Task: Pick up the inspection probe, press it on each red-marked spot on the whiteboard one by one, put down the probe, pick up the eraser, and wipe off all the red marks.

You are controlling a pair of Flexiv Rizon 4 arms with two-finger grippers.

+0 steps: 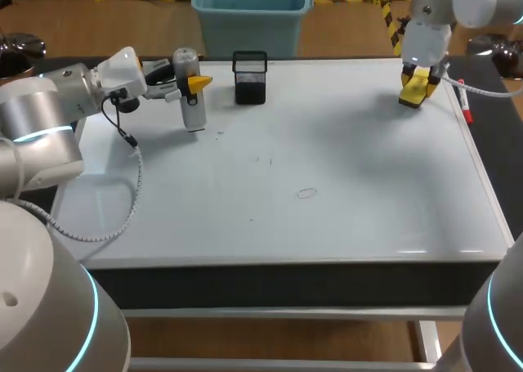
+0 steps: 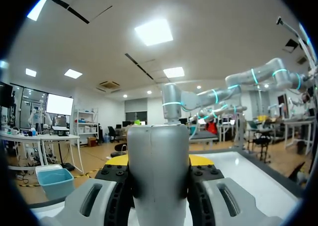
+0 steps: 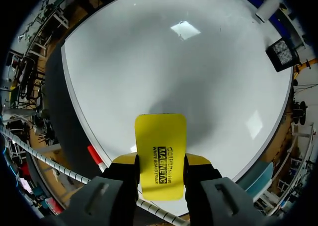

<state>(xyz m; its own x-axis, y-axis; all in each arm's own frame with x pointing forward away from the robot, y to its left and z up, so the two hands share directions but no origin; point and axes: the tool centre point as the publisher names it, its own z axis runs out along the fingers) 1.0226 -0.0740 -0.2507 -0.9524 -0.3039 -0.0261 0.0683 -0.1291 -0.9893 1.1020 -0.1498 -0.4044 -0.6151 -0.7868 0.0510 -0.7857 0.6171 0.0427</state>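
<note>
Left gripper [image 1: 194, 84] is clamped on the probe [image 1: 193, 114], held upright at the whiteboard's [image 1: 343, 151] far left, near the mesh cup [image 1: 250, 79]; right gripper [image 1: 422, 79] is squeezing the yellow eraser [image 1: 411, 96] at the far right corner, with a faint ring mark [image 1: 306, 194] mid-board

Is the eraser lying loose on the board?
No, the right gripper is shut on the eraser, clamping it from both sides.

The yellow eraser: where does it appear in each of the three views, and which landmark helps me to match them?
Head view: eraser in the right gripper, near the whiteboard's far right corner.
Left wrist view: not in it.
Right wrist view: clamped between the fingers.
Shared landmark: the black mesh cup.
</note>
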